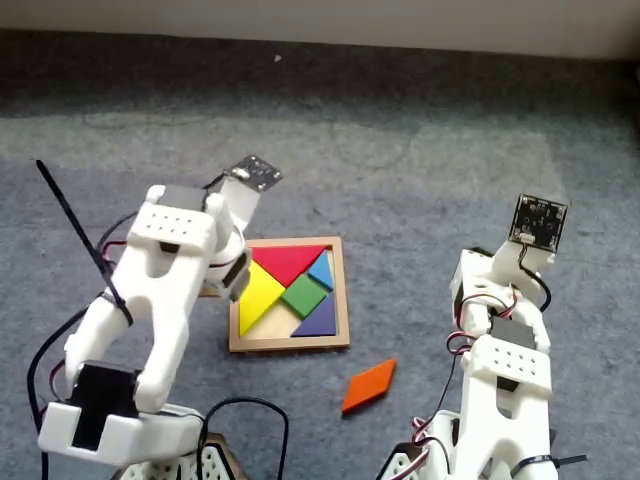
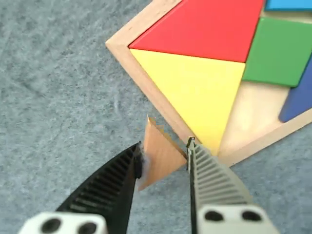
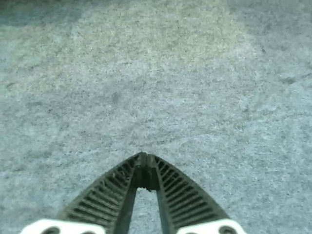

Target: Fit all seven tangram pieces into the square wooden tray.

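The left gripper (image 2: 164,146) is clamped on a small orange triangle (image 2: 158,163), which is tilted on edge just outside the wooden tray (image 2: 136,73). Held this skewed, the triangle may catch the rim or slip (the hold looks thin). The right gripper (image 3: 146,168) is pressed together on nothing; the orange parallelogram (image 1: 369,385) lies on the carpet near the tray
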{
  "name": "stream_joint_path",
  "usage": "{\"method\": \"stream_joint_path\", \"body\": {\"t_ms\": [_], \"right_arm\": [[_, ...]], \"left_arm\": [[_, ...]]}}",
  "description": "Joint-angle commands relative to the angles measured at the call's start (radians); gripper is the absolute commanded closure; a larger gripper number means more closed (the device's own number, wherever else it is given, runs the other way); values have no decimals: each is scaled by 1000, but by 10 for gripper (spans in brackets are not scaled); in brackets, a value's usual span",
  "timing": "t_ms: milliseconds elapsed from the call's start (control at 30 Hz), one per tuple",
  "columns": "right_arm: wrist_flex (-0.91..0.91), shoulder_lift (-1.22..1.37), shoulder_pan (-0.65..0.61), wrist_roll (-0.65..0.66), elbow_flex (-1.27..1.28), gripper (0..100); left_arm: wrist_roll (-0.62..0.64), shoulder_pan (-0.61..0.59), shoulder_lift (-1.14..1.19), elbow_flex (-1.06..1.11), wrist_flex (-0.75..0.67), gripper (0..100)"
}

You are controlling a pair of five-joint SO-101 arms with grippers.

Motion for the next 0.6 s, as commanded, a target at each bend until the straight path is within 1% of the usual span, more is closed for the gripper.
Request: {"method": "stream_joint_path", "body": {"t_ms": [0, 233, 367, 467, 567], "right_arm": [[-22, -21, -12, 11, -13, 992], [-22, -21, -12, 11, -13, 992], [-22, -21, -12, 11, -13, 992], [-22, -21, -12, 11, -13, 992], [-22, -21, -12, 11, -13, 992]], "left_arm": [[140, 110, -38, -4, 14, 877], [396, 266, -38, -4, 9, 877], [532, 291, -38, -4, 9, 877], [575, 291, -38, -4, 9, 877], [578, 292, -38, -4, 6, 880]]}}
